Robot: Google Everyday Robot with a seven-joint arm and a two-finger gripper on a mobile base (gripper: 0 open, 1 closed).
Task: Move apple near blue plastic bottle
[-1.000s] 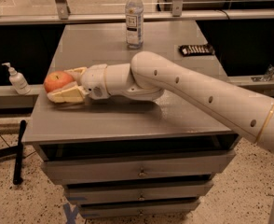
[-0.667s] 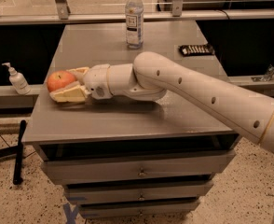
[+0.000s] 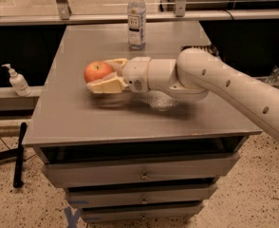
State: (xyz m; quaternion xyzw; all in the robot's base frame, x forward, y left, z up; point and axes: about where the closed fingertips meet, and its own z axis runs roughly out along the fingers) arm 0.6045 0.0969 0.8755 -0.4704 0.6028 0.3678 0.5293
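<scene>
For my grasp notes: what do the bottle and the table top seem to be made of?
Blue plastic bottle: clear, glossy plastic, seemingly; its body is see-through. Table top: matte grey, perhaps laminate or paint; no grain is visible. The gripper, over its left half, grips the apple.

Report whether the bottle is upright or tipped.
Upright: the blue plastic bottle stands cap up, rear. The hand grips the apple in front.

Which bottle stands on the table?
The blue plastic bottle, at the table's far edge beyond the gripper holding the apple; the pump bottle stands on a ledge beside it.
</scene>
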